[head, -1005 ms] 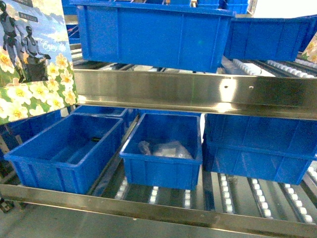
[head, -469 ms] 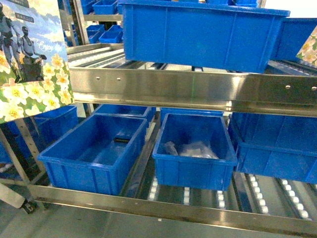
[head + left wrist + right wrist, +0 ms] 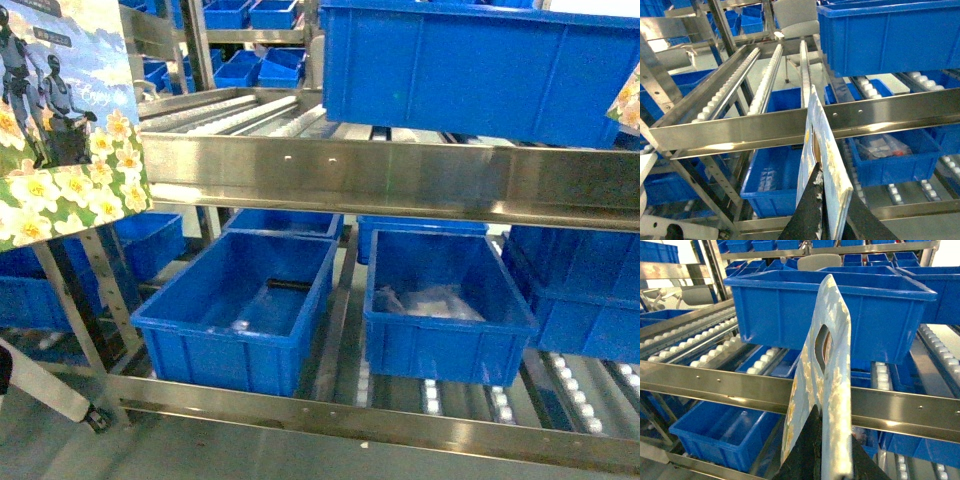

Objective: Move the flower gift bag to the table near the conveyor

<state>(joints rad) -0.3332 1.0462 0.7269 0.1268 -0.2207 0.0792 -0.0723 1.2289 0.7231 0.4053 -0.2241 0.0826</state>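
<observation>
One flower gift bag [image 3: 65, 130], printed with white blossoms and robot figures, hangs at the upper left of the head view. A corner of a second flower gift bag [image 3: 630, 95] shows at the right edge. In the left wrist view my left gripper [image 3: 826, 175] is shut on its bag's [image 3: 827, 145] thin edge. My right gripper [image 3: 832, 415] is shut on the other bag [image 3: 822, 365] below its handle cut-out. The conveyor [image 3: 400, 180], a steel rack with white roller tracks, stands straight ahead. The table is out of view.
Blue plastic bins sit on the conveyor: an almost empty one [image 3: 240, 310], one holding clear plastic packs [image 3: 440, 310], and a large one on the upper level [image 3: 480, 60]. More racks with bins stand behind. A caster wheel [image 3: 95, 420] is at the lower left.
The rack and bins have slid to the right in the head view, showing more of the rack's left end and the racks behind. Both bags keep their places in the view.
</observation>
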